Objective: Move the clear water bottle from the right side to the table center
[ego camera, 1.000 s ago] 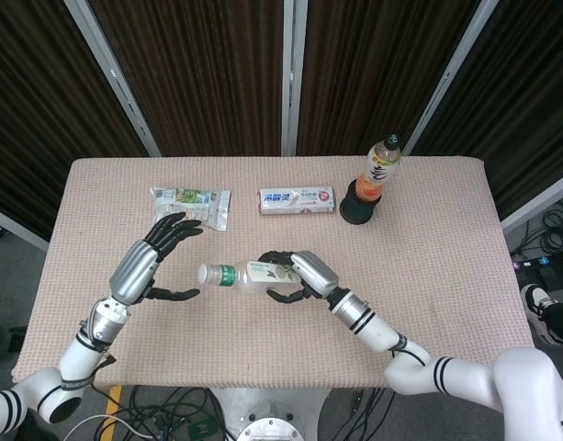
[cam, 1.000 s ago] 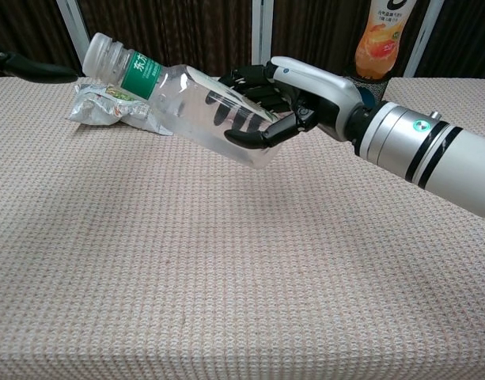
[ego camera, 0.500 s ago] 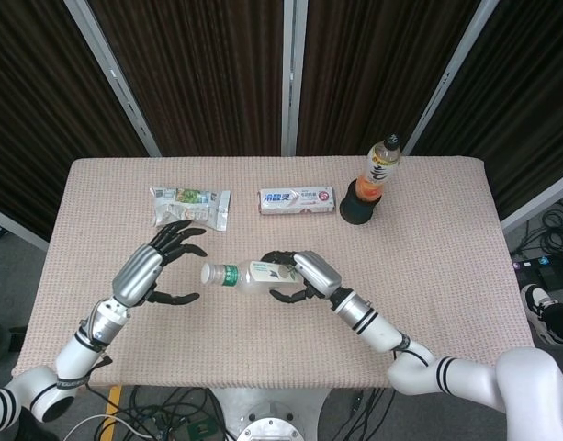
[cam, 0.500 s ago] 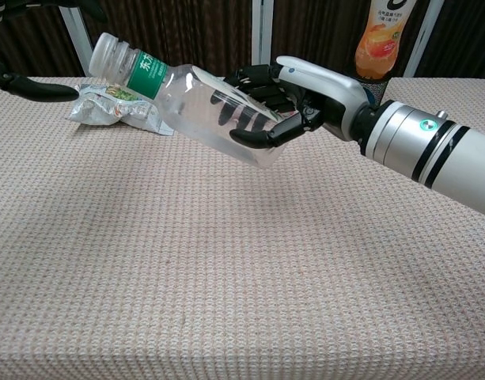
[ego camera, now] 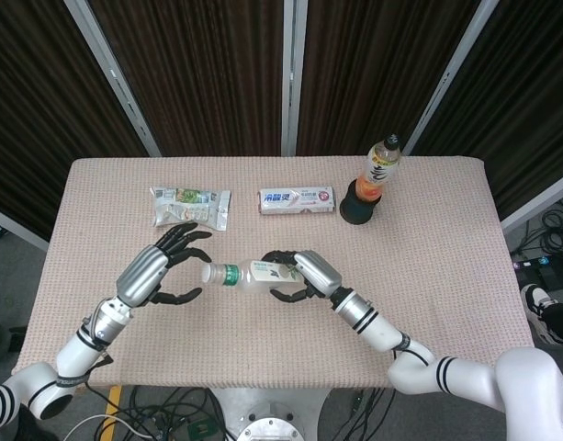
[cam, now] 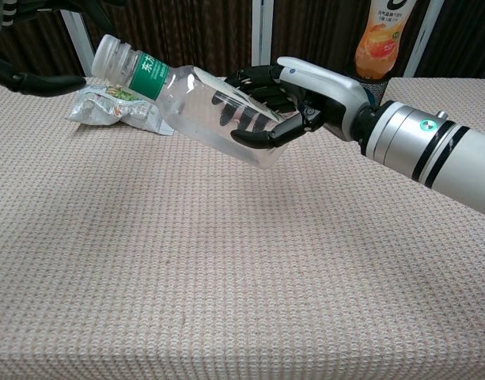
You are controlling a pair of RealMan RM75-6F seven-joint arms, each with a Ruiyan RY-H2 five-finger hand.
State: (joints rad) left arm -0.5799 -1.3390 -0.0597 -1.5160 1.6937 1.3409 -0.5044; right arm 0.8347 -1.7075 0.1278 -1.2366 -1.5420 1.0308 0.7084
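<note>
The right hand [ego camera: 304,274] is grasping the clear water bottle [ego camera: 249,274], carrying it above the table center; the left hand [ego camera: 155,273] is waiting released, fingers apart; next, I judge, it needs lowering and uprighting.

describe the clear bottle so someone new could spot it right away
Start at the table and go to its center. There the right hand holds the clear water bottle off the surface, tilted, cap toward the left hand. Unlike the upright orange drink bottle, it is see-through with a green label.
</note>
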